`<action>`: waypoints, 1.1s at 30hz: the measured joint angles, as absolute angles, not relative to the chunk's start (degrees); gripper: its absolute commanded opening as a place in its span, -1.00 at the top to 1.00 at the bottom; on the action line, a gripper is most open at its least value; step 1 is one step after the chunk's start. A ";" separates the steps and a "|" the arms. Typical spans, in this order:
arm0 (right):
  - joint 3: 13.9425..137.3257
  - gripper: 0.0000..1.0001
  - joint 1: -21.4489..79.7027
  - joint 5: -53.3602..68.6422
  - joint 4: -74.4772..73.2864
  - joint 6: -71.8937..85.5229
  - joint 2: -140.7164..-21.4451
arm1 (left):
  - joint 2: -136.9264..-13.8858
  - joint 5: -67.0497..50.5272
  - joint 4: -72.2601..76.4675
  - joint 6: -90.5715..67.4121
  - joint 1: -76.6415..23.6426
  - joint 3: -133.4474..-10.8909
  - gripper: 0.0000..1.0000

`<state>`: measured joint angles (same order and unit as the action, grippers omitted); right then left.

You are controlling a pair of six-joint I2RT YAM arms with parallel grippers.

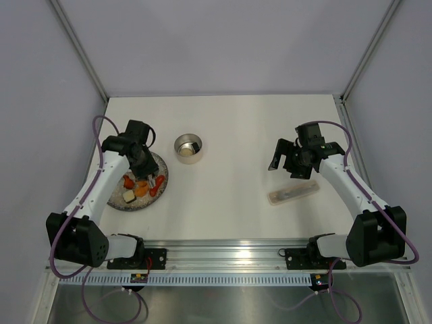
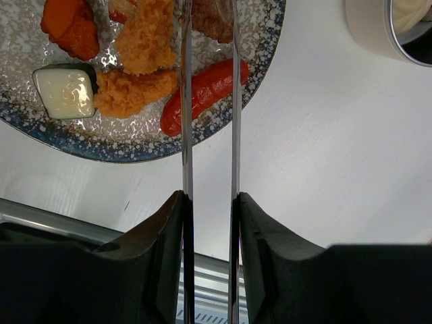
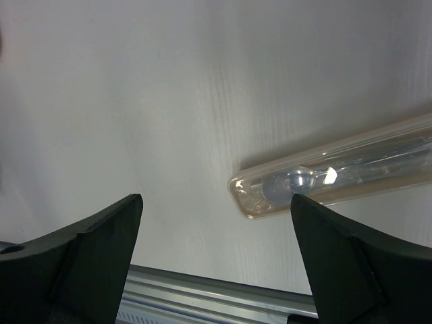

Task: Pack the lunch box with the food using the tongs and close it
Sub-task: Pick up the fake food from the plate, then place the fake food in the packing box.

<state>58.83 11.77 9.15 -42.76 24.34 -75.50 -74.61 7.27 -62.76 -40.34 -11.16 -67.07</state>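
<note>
My left gripper is shut on the tongs, one pad against each slim silver arm. The two arms run out over the speckled plate and pass side by side above the red sausage. Their tips pass out of the left wrist view near a brownish piece. The plate also carries orange fried chunks and a white cube. The steel lunch box stands to the right of the plate with something pale inside. At the right, my right gripper hangs open and empty above the table.
A long translucent plastic case lies on the table just below the right gripper, and one end of the case shows beside the right finger. A metal rail runs along the near edge. Walls enclose the table on three sides.
</note>
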 measured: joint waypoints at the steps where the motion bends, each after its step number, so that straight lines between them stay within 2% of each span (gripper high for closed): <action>1: 58.83 -0.99 11.77 9.15 -42.76 24.34 -75.50 | -74.61 7.38 -63.02 -40.32 -11.16 -67.29 0.34; 18: 58.83 -0.99 11.79 9.15 -42.74 24.34 -76.20 | -74.59 7.09 -64.60 -38.98 -11.75 -74.54 0.35; 33: 58.83 -0.99 11.79 9.10 -42.76 24.36 -76.49 | -81.97 3.14 -61.76 -39.07 -19.62 -83.88 0.35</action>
